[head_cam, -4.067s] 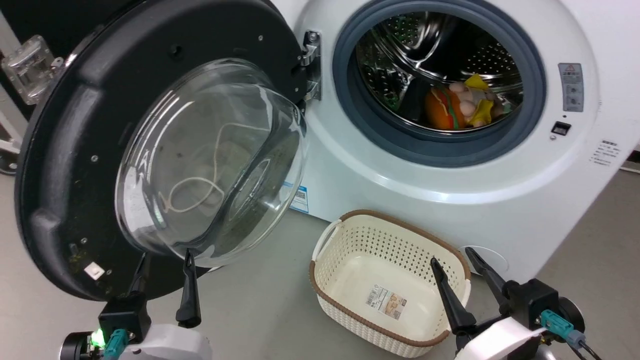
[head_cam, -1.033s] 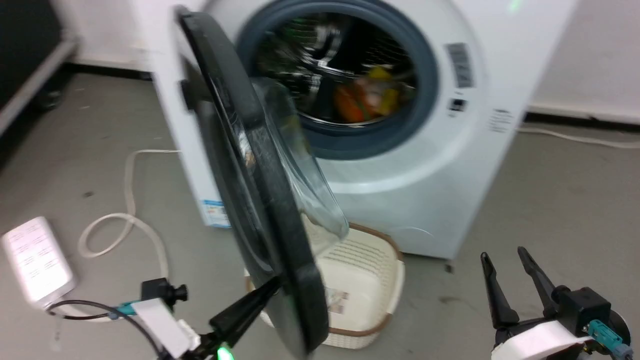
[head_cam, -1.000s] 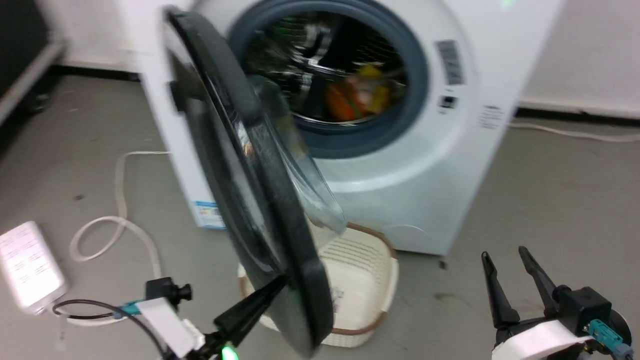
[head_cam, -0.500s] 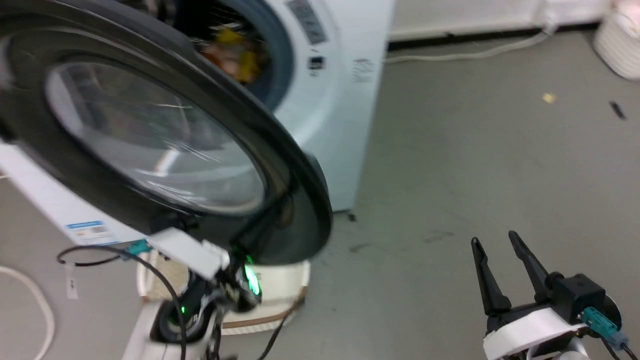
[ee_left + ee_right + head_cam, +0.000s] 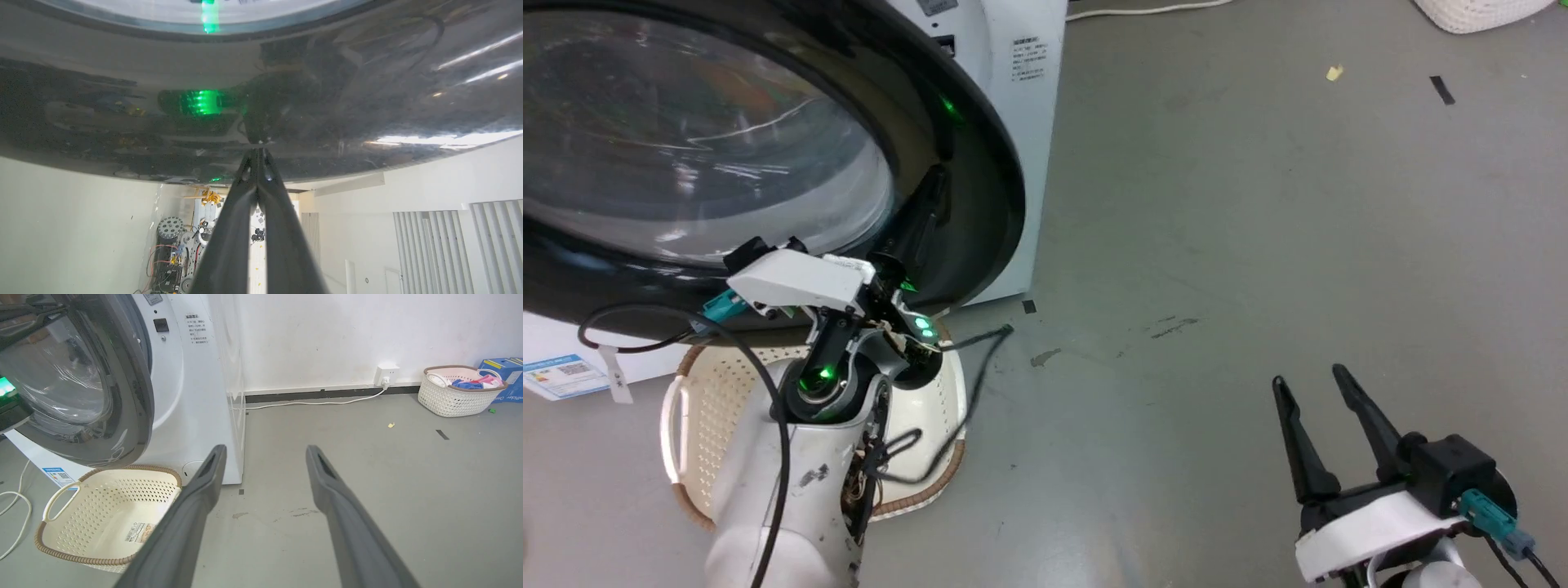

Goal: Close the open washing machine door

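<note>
Four seconds ago the washing machine door [image 5: 984, 155] hung wide open, its glass bowl facing the head camera above the left claw [image 5: 258, 151]. Half a second ago toys in the drum could still be made out past its rim. Now the door has swung most of the way round and its glossy outer face is turned to the claw. The head view has shifted as well.

The left claw's two fingers lie together with nothing between them, and their tips press on the black rim just ahead of them. The door stands upright on its edge, outer face towards the claw and bowl towards the washing machine [image 5: 1023, 122] behind it. In the right wrist view it is still ajar, with a narrow gap showing between the rim's free edge and the white front.

The right claw [image 5: 1308, 377] sits well apart from the door, off to the left claw's right, its fingers spread and empty over bare floor [image 5: 1258, 204].

There is one door, one machine and two claws. There are also two baskets. The empty cream basket [image 5: 43, 539] lies below the door, under the left forearm. The far basket [image 5: 453, 398], holding clothes, stands by the wall beyond the right claw.
</note>
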Controlling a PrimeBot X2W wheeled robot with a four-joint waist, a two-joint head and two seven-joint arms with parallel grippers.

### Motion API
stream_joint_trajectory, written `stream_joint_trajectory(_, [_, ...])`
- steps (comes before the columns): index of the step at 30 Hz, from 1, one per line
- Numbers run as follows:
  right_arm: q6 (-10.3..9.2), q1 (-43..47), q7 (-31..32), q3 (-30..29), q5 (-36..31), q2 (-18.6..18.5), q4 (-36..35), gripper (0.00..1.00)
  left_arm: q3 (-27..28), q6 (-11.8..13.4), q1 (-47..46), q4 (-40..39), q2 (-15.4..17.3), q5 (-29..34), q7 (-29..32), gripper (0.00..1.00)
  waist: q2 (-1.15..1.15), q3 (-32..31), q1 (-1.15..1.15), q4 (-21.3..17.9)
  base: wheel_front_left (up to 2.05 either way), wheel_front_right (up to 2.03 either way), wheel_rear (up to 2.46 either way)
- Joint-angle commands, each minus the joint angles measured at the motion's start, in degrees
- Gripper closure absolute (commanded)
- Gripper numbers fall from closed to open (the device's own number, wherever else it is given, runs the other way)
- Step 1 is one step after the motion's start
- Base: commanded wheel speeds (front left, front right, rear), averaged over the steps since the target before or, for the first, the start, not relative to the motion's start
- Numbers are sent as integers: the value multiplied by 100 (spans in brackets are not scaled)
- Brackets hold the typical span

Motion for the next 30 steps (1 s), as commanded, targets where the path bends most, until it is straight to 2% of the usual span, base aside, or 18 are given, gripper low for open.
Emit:
stream_joint_trajectory(1, [3,-80,-24,10,43,0,-8,0,-4,-26,0,19,12,32,-2,100,-1,-36,-2,57,0,0,0])
stream_joint_trajectory(5, [3,-66,-24,54,47,0,16,0,-70,-26,272,-41,13,352,84,100,-1,-158,-2,285,0,0,0])
stream_joint_trajectory(9, [3,5,-24,-1,-14,0,39,0,-245,-26,844,-425,46,830,87,100,-1,-385,-2,605,0,0,0])
stream_joint_trajectory(10, [3,28,-24,-36,-25,0,42,0,-377,-26,1028,-549,113,1115,-13,87,-1,-450,-2,707,0,0,0])
stream_joint_trajectory(11, [3,51,-24,-59,-41,0,48,0,-545,-26,1214,-692,202,1447,-168,55,-1,-505,-2,798,0,0,0])
stream_joint_trajectory(12, [3,76,-24,-80,-61,0,54,0,-729,-26,1399,-843,292,1768,-361,0,-1,-568,-2,899,0,0,0])
stream_joint_trajectory(16, [3,169,-24,-127,-130,0,46,0,-1468,-26,2009,-1238,832,2962,-1422,0,-1,-803,-2,1320,0,0,0])
stream_joint_trajectory(19, [3,250,-24,-180,-171,0,36,0,-1849,-26,2220,-1130,1320,3929,-2443,0,-1,-989,-2,1649,0,0,0])
stream_joint_trajectory(22, [3,328,-24,-210,-201,0,34,0,-1852,-9,2223,-866,1647,5222,-2675,0,-1,-1139,-2,1947,0,0,0])
stream_joint_trajectory(24, [3,362,-24,-181,-224,0,29,0,-1462,142,2292,-1052,1604,6160,-2682,0,-1,-1210,-2,2108,0,0,0])
stream_joint_trajectory(27, [3,397,-24,-140,-244,0,5,0,-861,287,2613,-1474,1345,7145,-2684,0,-1,-1293,-2,2295,0,0,0])
stream_joint_trajectory(30, [3,429,-24,-103,-244,0,-22,0,-633,462,2943,-1821,1253,8188,-2685,0,-1,-1344,-2,2422,0,0,0])
